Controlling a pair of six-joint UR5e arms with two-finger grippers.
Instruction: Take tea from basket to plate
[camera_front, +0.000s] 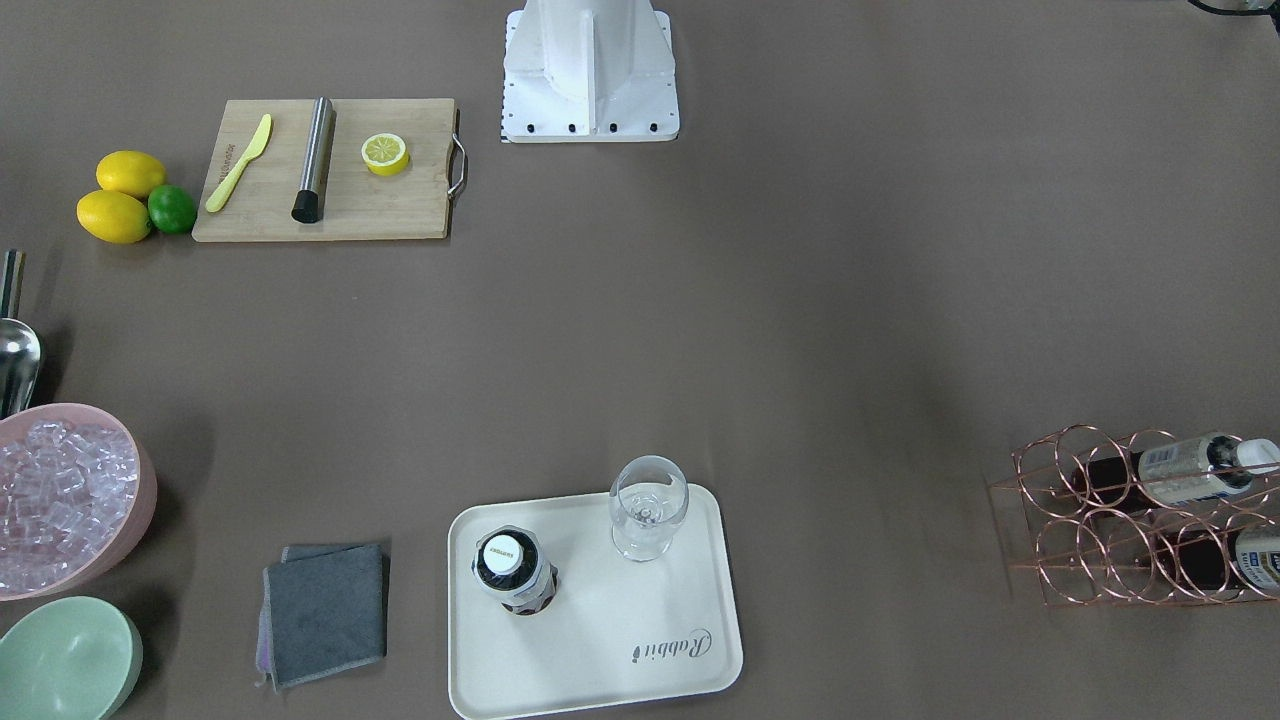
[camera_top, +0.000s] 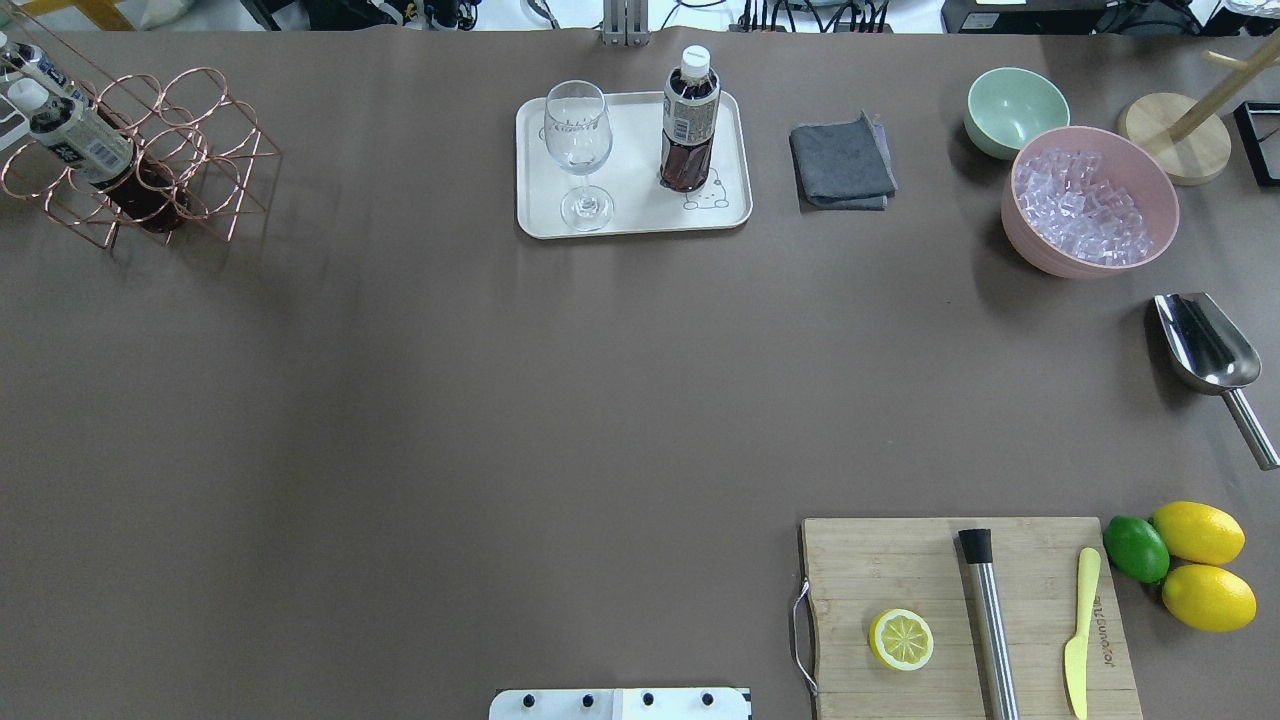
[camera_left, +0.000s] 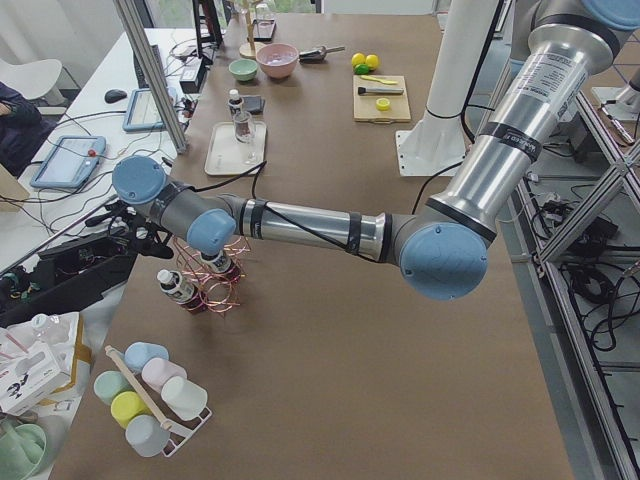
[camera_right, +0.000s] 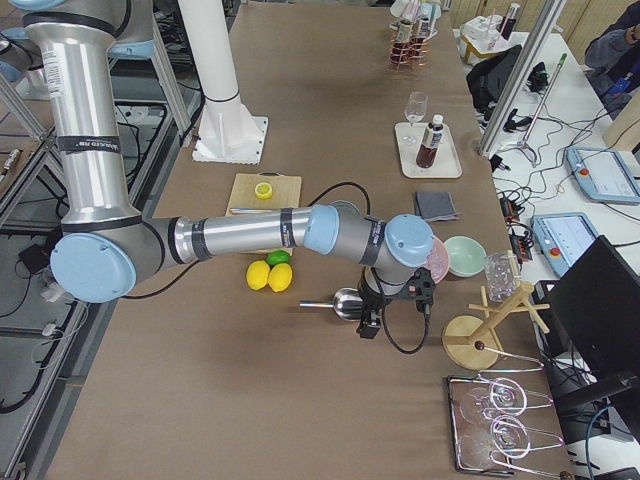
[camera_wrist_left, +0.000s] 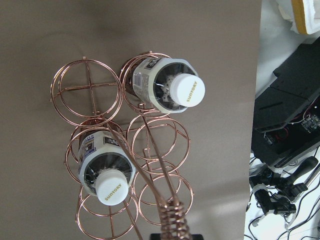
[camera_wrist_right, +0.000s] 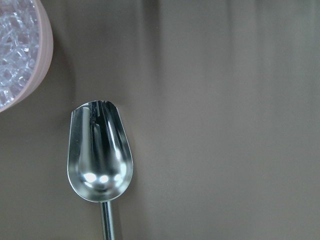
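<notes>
One tea (camera_top: 689, 125) stands upright on the plate (camera_top: 640, 195) beside the glass (camera_top: 577, 130), two more lie in the copper basket (camera_top: 232, 152), and my left tool (camera_left: 140, 238) and right tool (camera_right: 368, 322) (dark, small, seen only from the ends of the table (camera_top: 400, 400)) are clenched and released, respectively.

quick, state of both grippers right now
Left gripper: mostly closed, near the basket.
Right gripper: open, over the scoop.
</notes>
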